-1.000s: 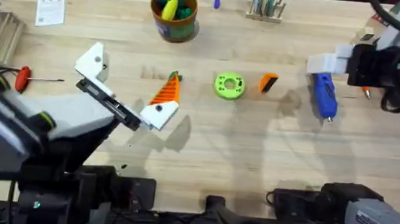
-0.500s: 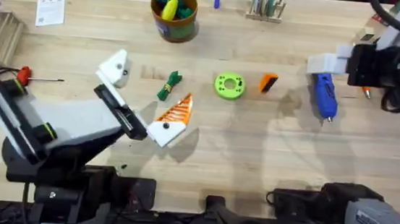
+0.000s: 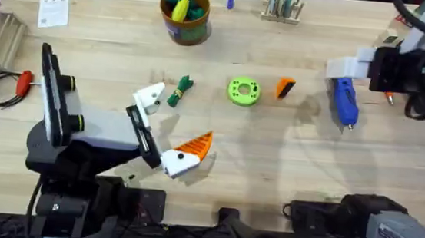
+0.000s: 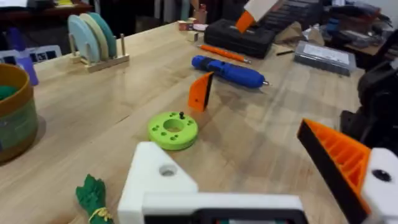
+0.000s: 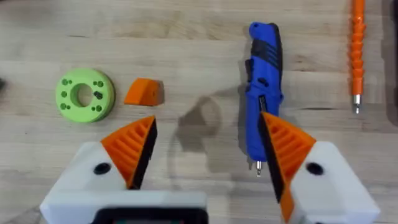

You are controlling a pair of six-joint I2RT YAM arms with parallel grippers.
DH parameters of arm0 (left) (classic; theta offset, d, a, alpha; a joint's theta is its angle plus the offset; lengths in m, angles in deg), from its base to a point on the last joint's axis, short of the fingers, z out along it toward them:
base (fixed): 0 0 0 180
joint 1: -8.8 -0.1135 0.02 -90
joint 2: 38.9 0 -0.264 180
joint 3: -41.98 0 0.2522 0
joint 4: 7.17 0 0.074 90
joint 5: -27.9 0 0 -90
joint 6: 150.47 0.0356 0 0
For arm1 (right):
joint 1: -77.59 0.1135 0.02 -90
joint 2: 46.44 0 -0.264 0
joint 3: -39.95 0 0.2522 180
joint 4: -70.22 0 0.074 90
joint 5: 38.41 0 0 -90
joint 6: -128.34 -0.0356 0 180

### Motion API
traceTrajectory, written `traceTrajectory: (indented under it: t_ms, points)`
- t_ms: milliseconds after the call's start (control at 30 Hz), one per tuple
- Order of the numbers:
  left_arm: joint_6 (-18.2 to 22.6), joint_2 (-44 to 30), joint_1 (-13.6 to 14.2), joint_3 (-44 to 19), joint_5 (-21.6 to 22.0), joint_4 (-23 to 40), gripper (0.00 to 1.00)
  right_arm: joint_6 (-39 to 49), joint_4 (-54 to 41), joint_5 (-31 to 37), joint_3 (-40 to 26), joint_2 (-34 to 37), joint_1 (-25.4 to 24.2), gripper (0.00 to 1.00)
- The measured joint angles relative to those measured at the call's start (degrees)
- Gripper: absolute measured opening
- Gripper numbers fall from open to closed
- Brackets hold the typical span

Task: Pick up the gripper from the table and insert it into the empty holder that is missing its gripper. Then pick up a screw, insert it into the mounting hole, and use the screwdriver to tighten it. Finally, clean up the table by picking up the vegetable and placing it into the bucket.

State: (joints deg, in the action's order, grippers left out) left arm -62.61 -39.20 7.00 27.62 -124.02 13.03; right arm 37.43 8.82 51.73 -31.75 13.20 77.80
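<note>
The left hand hangs spread and empty low in the overhead frame's left-centre. One finger carries an orange pad; the other is a bare white holder, which is presumably why the spare gripper waits on the desk just right of the green disc. The right hand, also spread, hovers at the right edge over the screwdriver, likely staged for tightening. The vegetable lies beside the holder; the bucket stands at upper centre.

Workshop: wooden bench (tool cases behind).
</note>
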Motion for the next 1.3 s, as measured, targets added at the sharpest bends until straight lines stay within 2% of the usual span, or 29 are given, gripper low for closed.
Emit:
traceTrajectory:
  t_ms: [267, 467, 1300]
  points:
    - [1.69, 0.0, 0.0, -0.02, -4.29, 0.7, 0.985, 0.0, 0.0, 0.0, 0.0, 0.0, 0.0, 0.975]
    - [1.74, 0.0, 0.0, -0.02, -5.84, 0.94, 0.985, -0.01, 0.0, 0.0, 0.0, -0.01, 0.0, 0.976]
    - [1.76, -0.02, 0.0, -0.02, -6.05, 1.01, 0.985, 0.0, 0.0, 0.0, 0.0, 0.0, 0.0, 0.975]
